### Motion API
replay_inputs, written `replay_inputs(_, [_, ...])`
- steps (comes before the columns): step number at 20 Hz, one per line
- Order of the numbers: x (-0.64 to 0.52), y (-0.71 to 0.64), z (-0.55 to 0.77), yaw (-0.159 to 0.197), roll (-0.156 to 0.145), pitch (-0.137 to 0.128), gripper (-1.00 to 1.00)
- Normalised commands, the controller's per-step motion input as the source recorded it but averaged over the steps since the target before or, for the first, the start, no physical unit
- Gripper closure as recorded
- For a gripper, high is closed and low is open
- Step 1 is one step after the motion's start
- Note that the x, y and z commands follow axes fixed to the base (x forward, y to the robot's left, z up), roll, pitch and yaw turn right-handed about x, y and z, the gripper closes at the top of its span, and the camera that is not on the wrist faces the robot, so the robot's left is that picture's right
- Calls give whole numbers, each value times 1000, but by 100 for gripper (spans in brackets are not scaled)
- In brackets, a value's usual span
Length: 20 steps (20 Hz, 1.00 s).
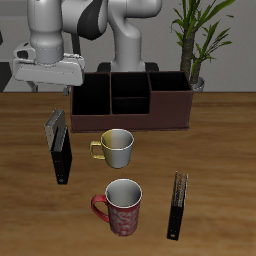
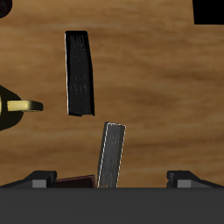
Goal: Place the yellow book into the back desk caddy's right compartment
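Observation:
The yellow book (image 1: 56, 127) stands upright on the table, thin, grey-covered with a tan side. It also shows in the wrist view (image 2: 112, 156), just ahead of my fingers. My gripper (image 1: 45, 80) hangs open and empty above and slightly behind the book. In the wrist view both fingertips (image 2: 39, 179) are spread wide, with the gripper (image 2: 114, 180) centred near the book's end. The back desk caddy (image 1: 130, 112) is a long reddish-brown box at the table's back with two end sections and a middle one split into front and back compartments. All look empty. A sliver of it shows in the wrist view (image 2: 77, 183).
A plain black book (image 1: 62, 160) lies just in front of the yellow book, also in the wrist view (image 2: 79, 74). A grey mug with a yellow handle (image 1: 116, 147) and a red mug (image 1: 122, 207) stand mid-table. A dark patterned-spine book (image 1: 177, 205) lies near the front edge.

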Motion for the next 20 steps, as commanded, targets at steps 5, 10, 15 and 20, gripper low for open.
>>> replay_inputs(5, [-23,-42,-320,-17,-14,-4,-100])
replay_inputs(10, [17,-95,-207,-20,-15,3,-100])
replay_inputs(15, [20,-30,-162,-17,-18,-1,-100])
replay_inputs(20, [51,-25,-225,-19,-13,24,-100])
